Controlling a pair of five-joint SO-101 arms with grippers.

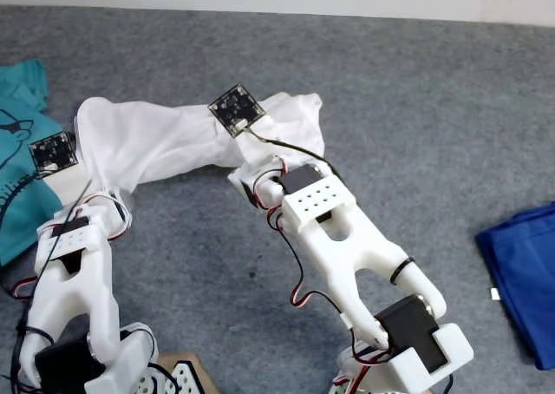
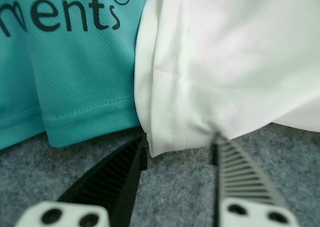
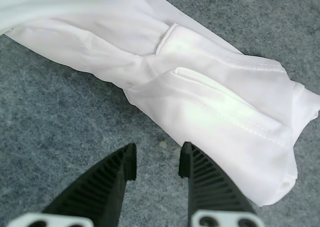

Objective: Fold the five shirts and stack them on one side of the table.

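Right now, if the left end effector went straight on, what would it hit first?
Probably the white shirt: its hem lies between the tips of the open left end effector.

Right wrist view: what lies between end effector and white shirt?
In that view, only a narrow strip of bare grey table covering separates the open right end effector from the white shirt.

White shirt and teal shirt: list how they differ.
The white shirt is plain; the teal shirt carries dark print. The white shirt lies bunched into a long band mid-table; the teal shirt lies flatter, off to the left. Both rest side by side on the grey surface.
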